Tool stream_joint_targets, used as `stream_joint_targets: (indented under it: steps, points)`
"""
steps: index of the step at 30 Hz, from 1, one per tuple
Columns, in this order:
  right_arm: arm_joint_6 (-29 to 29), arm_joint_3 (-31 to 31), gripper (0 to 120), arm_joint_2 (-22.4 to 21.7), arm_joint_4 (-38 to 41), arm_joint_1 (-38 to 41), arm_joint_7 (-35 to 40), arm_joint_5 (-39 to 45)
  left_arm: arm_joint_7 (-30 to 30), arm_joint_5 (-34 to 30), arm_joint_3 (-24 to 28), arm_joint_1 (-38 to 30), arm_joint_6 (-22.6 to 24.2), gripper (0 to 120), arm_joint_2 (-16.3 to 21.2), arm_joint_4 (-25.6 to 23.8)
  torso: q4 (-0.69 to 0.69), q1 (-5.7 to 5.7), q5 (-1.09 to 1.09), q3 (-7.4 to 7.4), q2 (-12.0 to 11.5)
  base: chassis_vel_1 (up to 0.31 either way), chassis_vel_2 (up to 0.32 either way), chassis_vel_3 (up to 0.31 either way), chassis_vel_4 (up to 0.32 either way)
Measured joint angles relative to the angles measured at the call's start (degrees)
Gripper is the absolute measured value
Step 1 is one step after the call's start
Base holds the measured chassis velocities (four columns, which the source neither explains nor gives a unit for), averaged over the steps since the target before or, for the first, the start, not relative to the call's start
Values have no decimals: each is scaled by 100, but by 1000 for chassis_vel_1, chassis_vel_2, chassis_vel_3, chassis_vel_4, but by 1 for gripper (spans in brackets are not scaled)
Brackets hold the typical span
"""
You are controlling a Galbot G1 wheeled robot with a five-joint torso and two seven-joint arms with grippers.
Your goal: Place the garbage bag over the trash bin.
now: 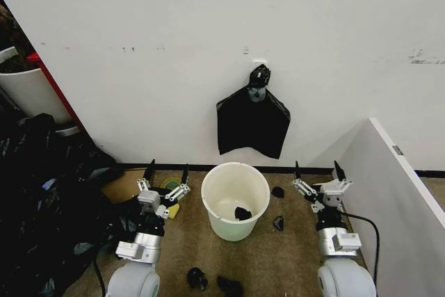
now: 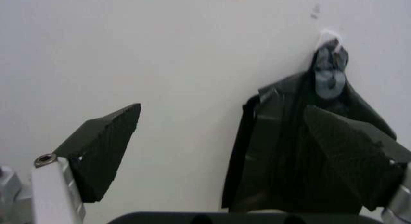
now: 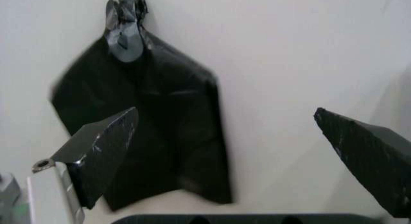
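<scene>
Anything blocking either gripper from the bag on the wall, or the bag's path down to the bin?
Nothing visible. The garbage bag hangs on the wall directly above the trash bin, open air between. The left gripper and right gripper flank the bin, both open, with clear space up to the bag. A small black scrap lies inside the bin.

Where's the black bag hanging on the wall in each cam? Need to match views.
Head view: the hanging black bag is at upper centre on the white wall, above the trash bin.
Left wrist view: right of centre, partly behind one finger of the open left gripper.
Right wrist view: left of centre, behind a finger of the open right gripper.
Shared landmark: the bag's knotted top.
</scene>
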Motion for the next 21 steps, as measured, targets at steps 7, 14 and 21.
stream_joint_targets:
  steps: [7,14,21]
  points:
    - [-527,-196,100,-276,-13,326,-49,1320,84,174,-64,119,-310,100,-26,-7,0,0,0,0,0,0,0,0,0]
    - [-674,-486,100,-385,-515,1250,-527,3410,101,387,-121,454,-397,100,-51,-54,1,0,0,0,0,0,0,0,0]
    - [-393,-753,100,-193,-1449,2383,-934,4444,96,529,-216,650,-407,100,-130,-120,2,1,0,1,0,0,0,0,0]
